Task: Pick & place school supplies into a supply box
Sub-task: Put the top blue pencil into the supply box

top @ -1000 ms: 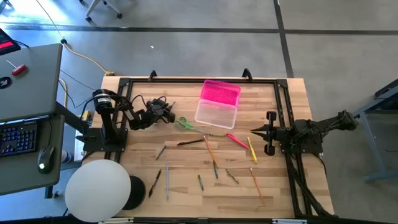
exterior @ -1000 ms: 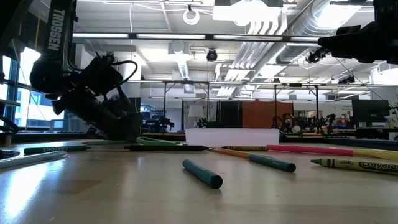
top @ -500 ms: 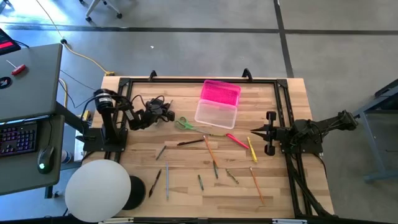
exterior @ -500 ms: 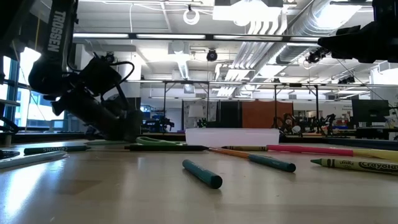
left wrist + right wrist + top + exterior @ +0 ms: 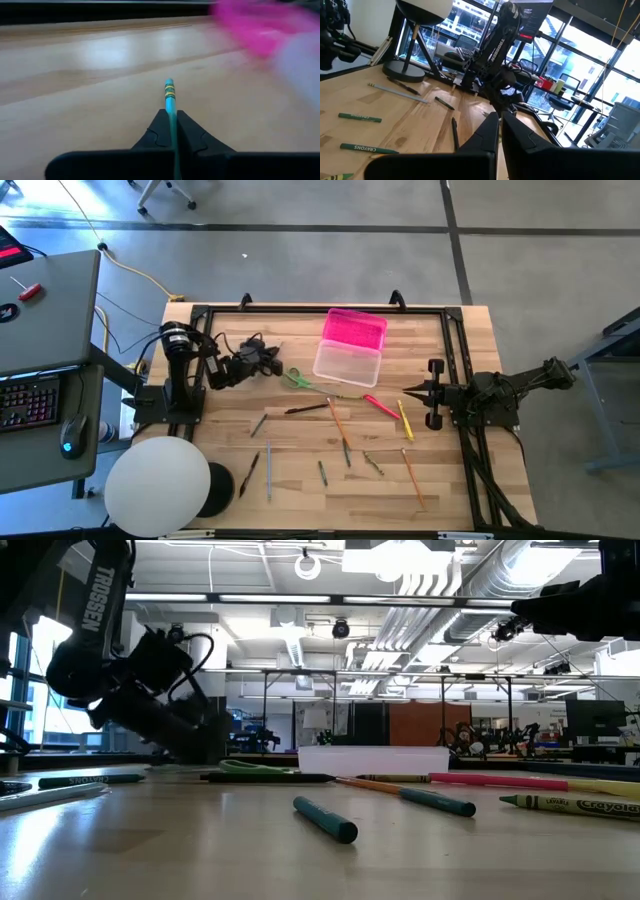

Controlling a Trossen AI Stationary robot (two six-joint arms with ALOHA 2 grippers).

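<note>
- Now my left jaws (image 5: 171, 131) are pinched tight on a teal pencil (image 5: 170, 97), which sticks straight out ahead between them, its banded end forward.
- They hang low over the counter (image 5: 300, 480), on my left side, near the green scissors (image 5: 297, 378).
- Ahead lies the box (image 5: 347, 362): pink lid (image 5: 355, 329) folded back, clear base beside it, open side up.
- To do this well, I judge I should lift first, so the free end clears the wood, then carry the pencil over the base and line it up with the long side before letting go.
- Held by one end, the thin, smooth pencil may pivot; a slow, level carry should keep it straight.
- The base walls look thin and light, so a nudge could shove the box.
- Other supplies lie scattered mid-counter: an orange pencil (image 5: 338, 421), a pink pen (image 5: 380, 405), a yellow one (image 5: 405, 420), green crayons (image 5: 325, 819) with paper wraps, round enough to roll.
- My right jaws (image 5: 499, 131) are shut on nothing, waiting at the right of the counter.
</note>
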